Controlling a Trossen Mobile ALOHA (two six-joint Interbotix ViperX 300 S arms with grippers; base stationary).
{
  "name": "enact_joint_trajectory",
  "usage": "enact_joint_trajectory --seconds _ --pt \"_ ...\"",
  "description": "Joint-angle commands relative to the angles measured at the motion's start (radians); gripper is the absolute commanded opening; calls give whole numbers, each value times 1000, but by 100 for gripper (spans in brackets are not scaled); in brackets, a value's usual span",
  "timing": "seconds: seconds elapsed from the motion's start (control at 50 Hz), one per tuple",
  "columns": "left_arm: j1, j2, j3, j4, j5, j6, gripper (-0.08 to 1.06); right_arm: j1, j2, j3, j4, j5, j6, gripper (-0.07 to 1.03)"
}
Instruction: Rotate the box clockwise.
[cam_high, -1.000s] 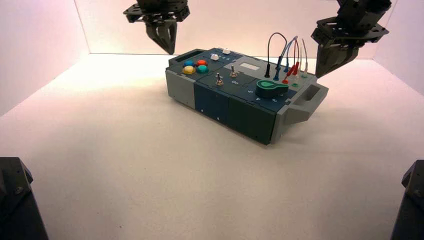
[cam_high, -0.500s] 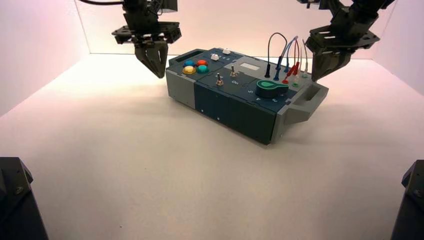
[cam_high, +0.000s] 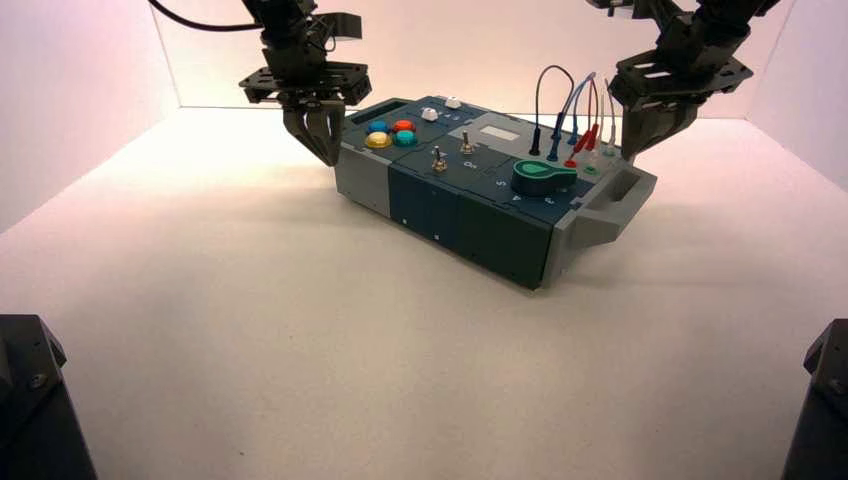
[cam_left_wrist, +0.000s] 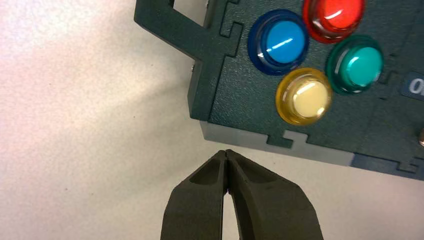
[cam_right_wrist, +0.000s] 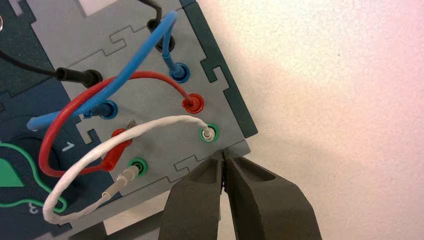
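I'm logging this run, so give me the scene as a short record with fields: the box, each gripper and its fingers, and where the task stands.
box: the box lies flat on the white table, set at an angle
left gripper: the left gripper is at the box's button-end corner, fingers shut, beside the yellow button
right gripper: the right gripper is at the wire-end corner, fingers shut, near the white wire
task: rotation not visibly begun
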Motion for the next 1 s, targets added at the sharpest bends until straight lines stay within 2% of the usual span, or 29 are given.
enact_joint_trajectory --seconds 0.02,0.18,0.38,0.64,1.0 --pt "-3 -20 -21 -2 -5 3 -3 -14 -5 0 -23 -5 8 -2" --pt "-3 -25 -18 -2 -5 3 -3 -28 -29 6 -41 9 21 -2" --pt "-3 -23 -21 -2 -5 5 -3 -38 -52 6 -74 66 57 -2" --pt "-3 -9 -34 0 -32 8 -3 -8 -12 9 -74 91 57 -2" --pt "-3 48 -115 3 -54 15 -3 80 -2 12 -71 133 46 -2"
